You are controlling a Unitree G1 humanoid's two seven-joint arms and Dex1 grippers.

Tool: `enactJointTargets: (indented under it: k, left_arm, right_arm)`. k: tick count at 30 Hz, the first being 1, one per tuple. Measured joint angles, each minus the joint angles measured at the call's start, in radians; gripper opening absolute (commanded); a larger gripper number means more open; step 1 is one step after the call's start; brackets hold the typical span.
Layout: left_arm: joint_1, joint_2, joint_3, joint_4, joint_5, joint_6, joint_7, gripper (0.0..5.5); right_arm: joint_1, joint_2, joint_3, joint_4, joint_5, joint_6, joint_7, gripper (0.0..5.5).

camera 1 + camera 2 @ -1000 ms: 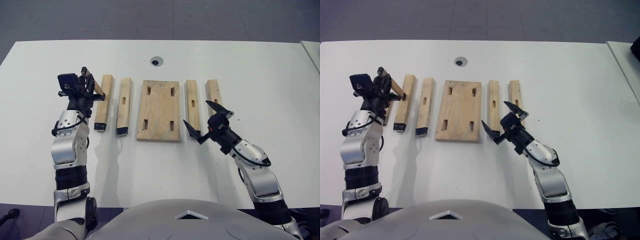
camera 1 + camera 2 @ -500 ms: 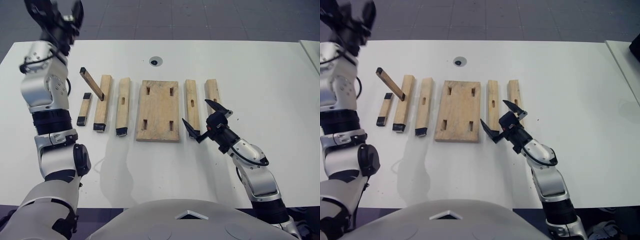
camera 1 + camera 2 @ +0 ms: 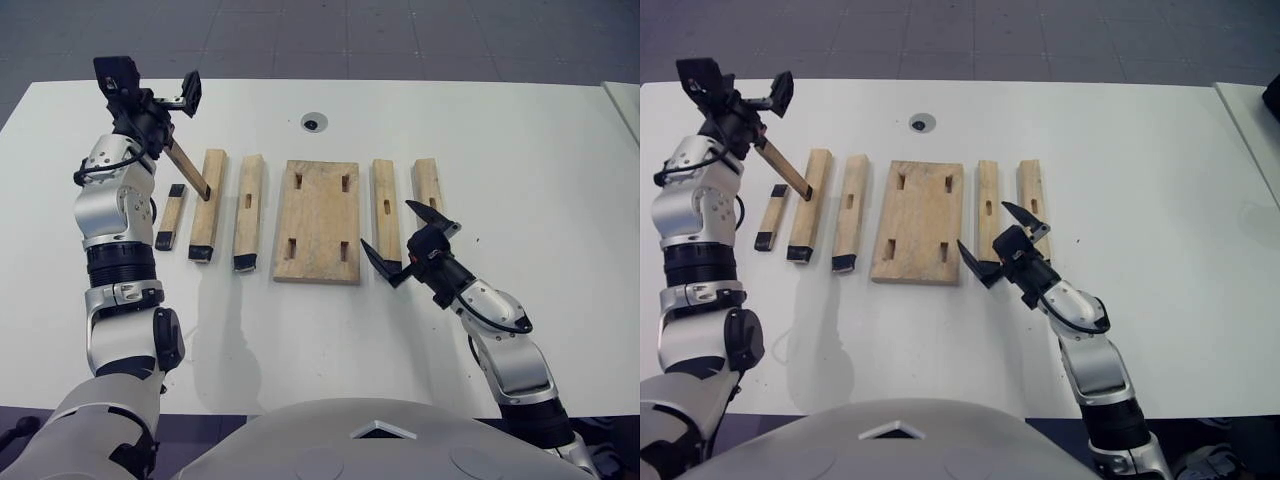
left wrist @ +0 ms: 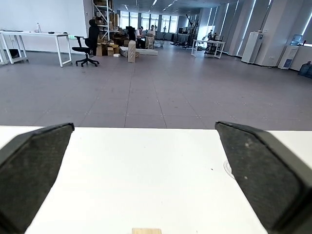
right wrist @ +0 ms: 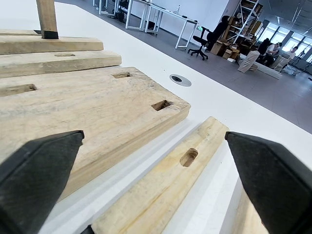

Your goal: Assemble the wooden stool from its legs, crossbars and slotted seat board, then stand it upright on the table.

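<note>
Left gripper (image 3: 152,86) is up over the far-left part of the table (image 3: 520,130), jaws released and spread wide, nothing clamped. It hangs just above the upper end of the tilted crossbar (image 3: 188,172). Can't tell if it touches that end. In the left wrist view a bit of wood sits at the frame edge between the two fingers (image 4: 29,175).

Tilted crossbar leans, with its dark-tipped lower end on the top face of the outer left leg (image 3: 208,210). Can't tell if it sits in a slot.

Flat crossbar (image 3: 170,216) lies on the table just left of that leg.

Layout left to right, all flat and roughly parallel:
- outer left leg
- inner left leg (image 3: 247,212)
- seat board (image 3: 317,222) in the middle, four slots up
- inner right leg (image 3: 385,205)
- outer right leg (image 3: 427,185)

Stool is unassembled.

Right gripper (image 3: 398,240) is low over the near end of the inner right leg, jaws open, holding nothing. One finger is by the seat board's near right corner, the other toward the outer right leg.

Round cable port (image 3: 313,123) is in the tabletop beyond the seat board.
</note>
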Motion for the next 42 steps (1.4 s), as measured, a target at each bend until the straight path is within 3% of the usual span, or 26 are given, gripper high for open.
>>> enactJointTargets:
  k: [5, 9, 16, 19, 22, 27, 33, 35, 42]
  left_arm:
    - [0.034, 0.076, 0.067, -0.194, -0.008, 0.001, -0.003, 5.38]
    - [0.161, 0.069, 0.106, -0.383, -0.042, 0.007, -0.005, 5.38]
    - [0.565, -0.067, 0.118, -0.625, -0.078, -0.006, -0.003, 5.38]
    - [0.687, -0.134, 0.057, -0.697, -0.06, -0.015, 0.018, 5.38]
    - [0.802, -0.192, -0.044, -0.7, 0.007, -0.003, 0.051, 5.06]
    - [0.866, -0.222, -0.087, -0.644, 0.081, 0.031, 0.119, 4.26]
    - [0.881, -0.246, -0.115, -0.567, 0.105, 0.034, 0.124, 5.28]
    - [0.876, -0.246, -0.117, -0.556, 0.108, 0.03, 0.124, 5.37]
    - [0.831, -0.247, -0.098, -0.521, 0.102, 0.056, 0.131, 4.27]
  right_arm:
    - [0.017, 0.001, 0.005, -0.001, -0.004, -0.004, -0.012, 5.4]
    - [0.037, 0.004, 0.003, -0.007, -0.008, -0.005, -0.031, 5.4]
    - [0.089, 0.006, -0.038, -0.009, -0.03, -0.011, -0.074, 5.4]
    - [0.084, 0.009, -0.044, -0.011, -0.029, -0.011, -0.074, 5.4]
    - [0.072, 0.007, -0.049, -0.011, -0.029, -0.007, -0.071, 5.4]
    - [0.05, -0.002, -0.067, -0.008, -0.026, -0.004, -0.057, 5.4]
    - [0.049, -0.004, -0.068, -0.007, -0.026, 0.003, -0.044, 5.4]
    - [0.048, -0.006, -0.069, -0.006, -0.025, 0.006, -0.039, 5.4]
    - [0.045, -0.007, -0.076, -0.006, -0.025, 0.009, -0.032, 5.4]
